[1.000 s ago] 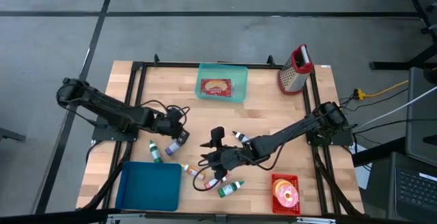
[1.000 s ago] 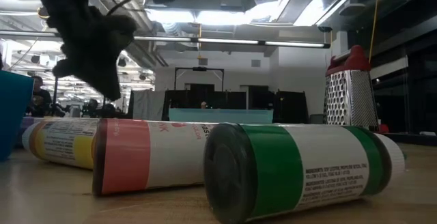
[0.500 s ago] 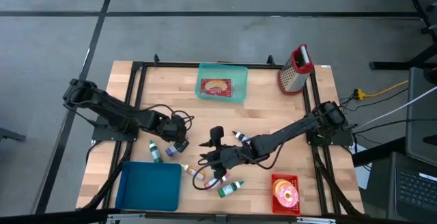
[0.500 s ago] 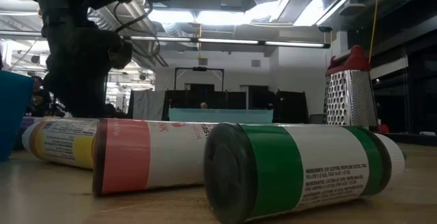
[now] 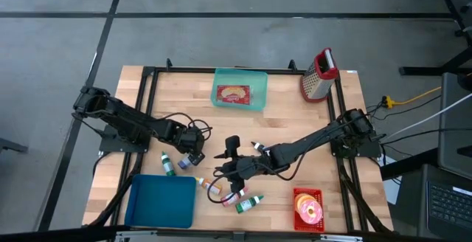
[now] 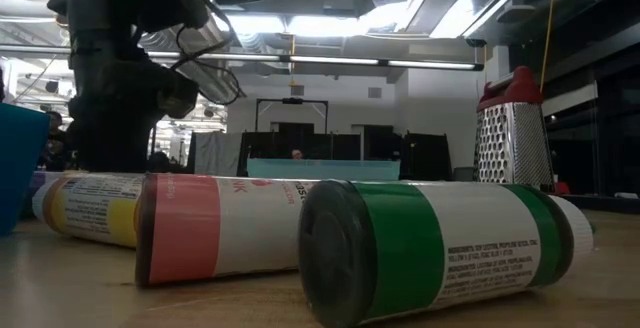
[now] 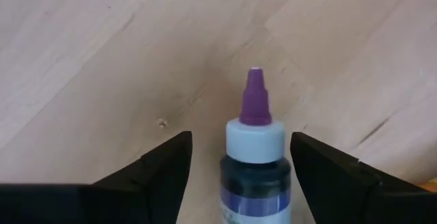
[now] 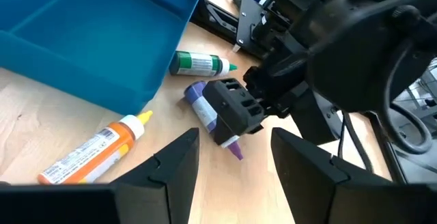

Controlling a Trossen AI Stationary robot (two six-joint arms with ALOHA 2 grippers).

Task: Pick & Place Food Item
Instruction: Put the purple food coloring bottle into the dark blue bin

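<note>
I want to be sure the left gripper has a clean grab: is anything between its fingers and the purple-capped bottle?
Nothing visible. In the left wrist view the purple-capped bottle lies between the left gripper's open fingers, with only bare wooden table beyond its tip. The right gripper hangs open farther along the table.

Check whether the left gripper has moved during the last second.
Yes. In the high view the left gripper has shifted toward the blue bin, now straddling the purple-capped bottle with fingers open.
</note>
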